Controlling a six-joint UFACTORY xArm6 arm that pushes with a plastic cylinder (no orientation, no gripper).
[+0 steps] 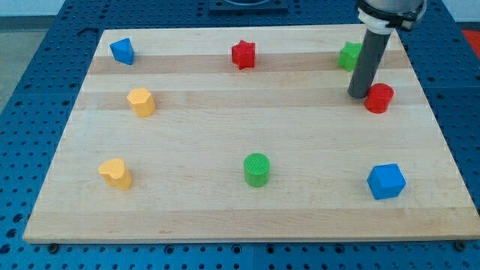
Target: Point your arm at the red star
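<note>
The red star (243,54) lies near the view's top, about the middle of the wooden board (225,217). My tip (359,94) is far to the star's right, at the view's upper right. It stands just left of a red cylinder (379,98) and below a green block (349,56) that the rod partly hides. The tip is close to the red cylinder; I cannot tell if they touch.
A blue block (121,51) sits at the top left. Two yellow blocks lie on the left side, one (141,101) above the other (115,173). A green cylinder (257,169) is at bottom centre. A blue cube (386,181) is at bottom right.
</note>
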